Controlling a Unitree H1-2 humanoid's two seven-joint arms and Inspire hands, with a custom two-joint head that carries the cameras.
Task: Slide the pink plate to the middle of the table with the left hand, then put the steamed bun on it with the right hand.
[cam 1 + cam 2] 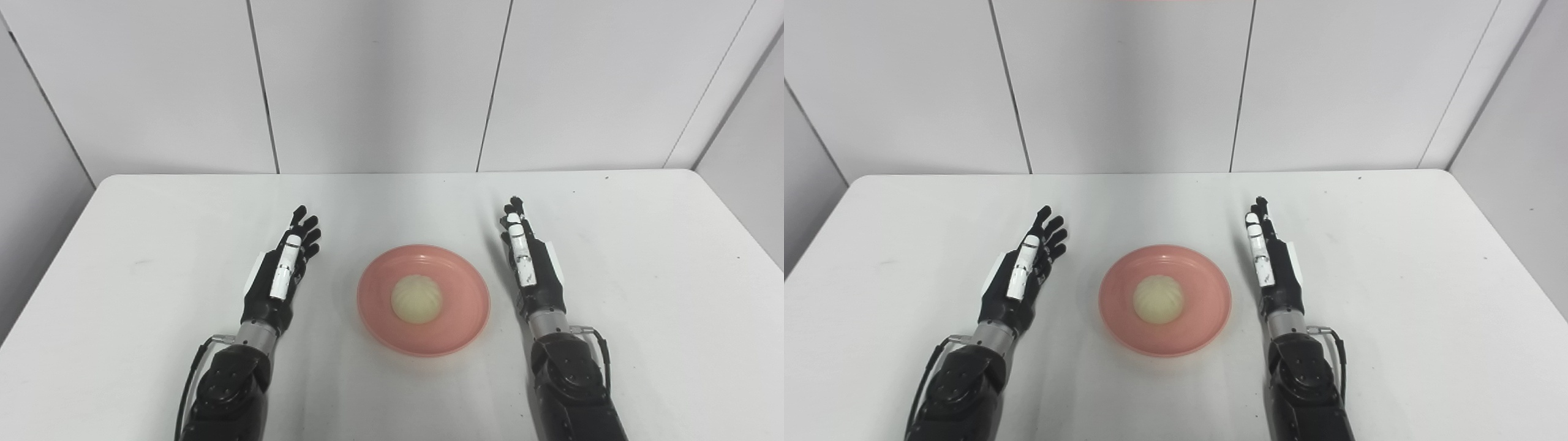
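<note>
The pink plate (459,315) lies on the white table near the middle, toward the front. A pale steamed bun (416,298) rests in its centre. My left hand (283,269) is to the left of the plate, fingers stretched forward and apart, holding nothing. On the other side my right hand (525,257) stands edge-up beside the plate's right rim, also open and empty. Neither hand touches the plate or the bun.
The white table (643,245) runs back to grey wall panels (380,86). Its rounded far corners and side edges are in view. Nothing else stands on it.
</note>
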